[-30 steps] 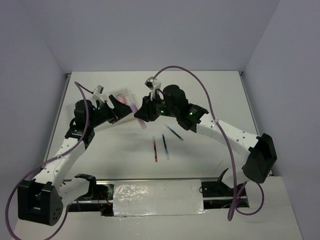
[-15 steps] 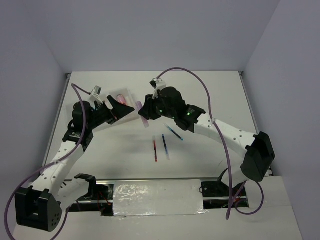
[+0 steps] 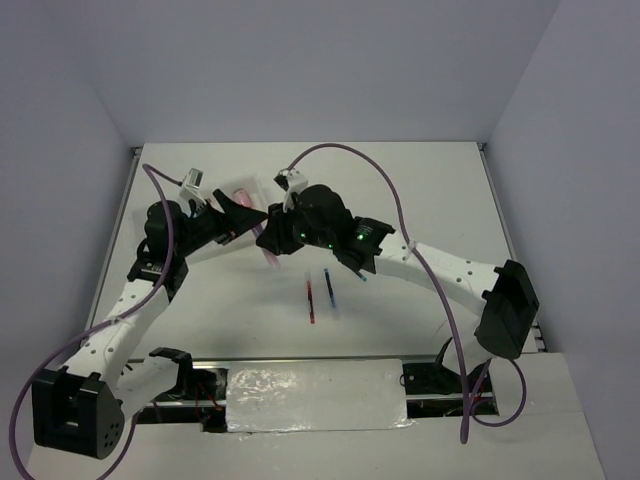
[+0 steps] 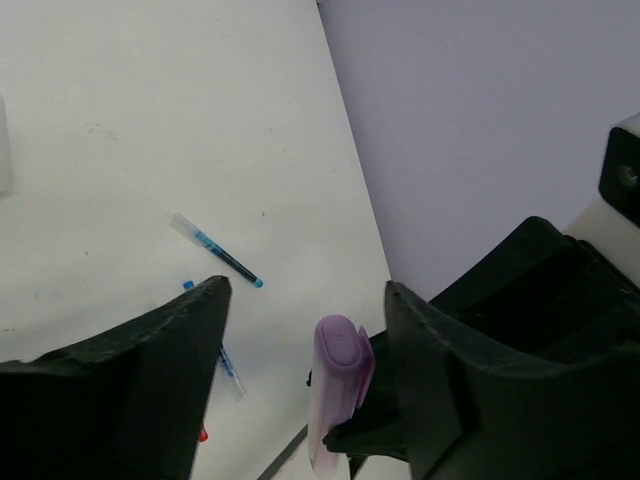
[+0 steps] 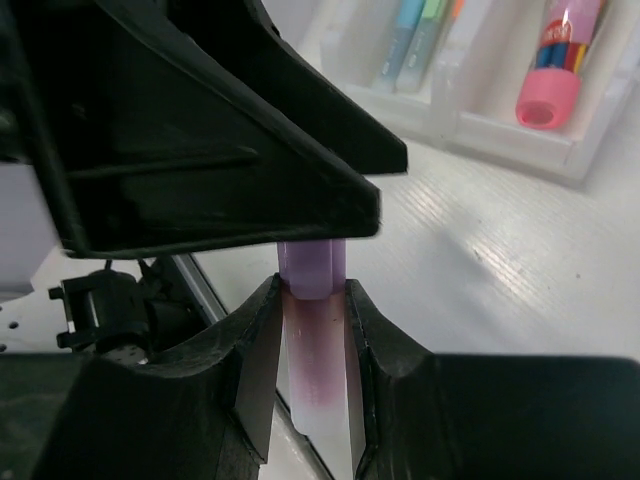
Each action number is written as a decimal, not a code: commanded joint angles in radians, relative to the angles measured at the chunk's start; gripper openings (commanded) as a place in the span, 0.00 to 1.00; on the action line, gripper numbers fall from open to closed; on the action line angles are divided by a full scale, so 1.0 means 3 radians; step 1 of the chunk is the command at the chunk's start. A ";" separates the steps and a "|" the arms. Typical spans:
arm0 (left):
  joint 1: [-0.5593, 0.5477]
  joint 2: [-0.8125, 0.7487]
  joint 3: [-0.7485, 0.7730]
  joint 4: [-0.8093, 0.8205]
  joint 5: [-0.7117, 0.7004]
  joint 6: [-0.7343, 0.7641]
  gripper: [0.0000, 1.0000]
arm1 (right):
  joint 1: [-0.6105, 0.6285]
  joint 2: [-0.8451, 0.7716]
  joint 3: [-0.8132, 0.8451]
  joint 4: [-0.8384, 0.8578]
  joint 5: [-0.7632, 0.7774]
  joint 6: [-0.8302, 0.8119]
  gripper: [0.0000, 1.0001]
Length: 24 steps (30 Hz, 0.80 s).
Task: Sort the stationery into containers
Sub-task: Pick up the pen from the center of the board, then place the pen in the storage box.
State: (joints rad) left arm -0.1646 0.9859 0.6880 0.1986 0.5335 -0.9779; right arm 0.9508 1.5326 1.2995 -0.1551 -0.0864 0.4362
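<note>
My right gripper [image 5: 312,292] is shut on the lilac highlighter [image 5: 316,370], which it holds off the table, cap end forward. My left gripper [image 4: 305,300] is open, and its fingers stand on either side of the highlighter's cap [image 4: 342,365] without closing on it. In the top view the two grippers meet just right of the tray, the left gripper [image 3: 250,213] beside the right gripper [image 3: 268,238]. The white tray [image 5: 500,130] holds blue, green and orange highlighters [image 5: 420,25] and the pink marker [image 5: 555,60]. A red pen [image 3: 310,300], a dark pen [image 3: 327,285] and a blue pen [image 3: 356,273] lie on the table.
The tray [image 3: 262,186] sits at the back left and is mostly hidden by the grippers. The right arm's purple cable [image 3: 380,190] arcs over the table's middle. The pens lie in front of the right arm's forearm. Grey walls close in the table's sides.
My right gripper has carried the lilac highlighter leftward and a little nearer, so that it is between the left gripper's open fingers. The left arm has barely moved.
</note>
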 commanded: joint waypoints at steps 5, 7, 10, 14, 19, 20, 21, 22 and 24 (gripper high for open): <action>-0.0034 0.0007 -0.0044 0.0371 0.0175 -0.0095 0.36 | 0.0026 0.0296 0.0428 0.0123 0.0282 0.0110 0.23; -0.0039 0.0012 -0.0003 0.0335 0.0175 -0.0074 0.24 | 0.0021 0.0469 0.0596 0.0031 0.0410 0.0126 0.24; -0.0039 0.0027 0.0140 0.0025 0.0037 0.0074 0.02 | 0.0016 0.0618 0.0750 -0.0025 0.0452 0.0106 0.37; -0.0024 0.0251 0.0829 -0.1380 -0.0967 0.0794 0.00 | -0.0065 0.0394 0.0501 -0.0158 0.0915 0.0141 1.00; 0.0052 0.1186 0.1851 -0.2660 -0.3065 0.1010 0.02 | -0.0290 -0.0285 -0.0234 -0.0393 0.1351 0.0290 1.00; 0.0088 0.1324 0.1970 -0.2717 -0.3188 0.1020 0.03 | -0.0321 -0.0373 -0.0322 -0.0419 0.1367 0.0279 1.00; 0.0134 0.1609 0.2093 -0.2768 -0.3276 0.1020 0.03 | -0.0342 -0.0445 -0.0399 -0.0434 0.1357 0.0259 1.00; 0.0221 0.1749 0.2317 -0.2784 -0.3276 0.1035 0.04 | -0.0352 -0.0521 -0.0556 -0.0439 0.1321 0.0193 1.00; 0.0283 0.2151 0.2578 -0.2921 -0.3353 0.1051 0.05 | -0.0362 -0.0726 -0.0685 -0.0495 0.1270 0.0152 1.00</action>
State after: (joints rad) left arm -0.1112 1.5112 1.3720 -0.5125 -0.2832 -0.7086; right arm 0.8349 1.4002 1.1343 -0.2852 0.2592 0.4995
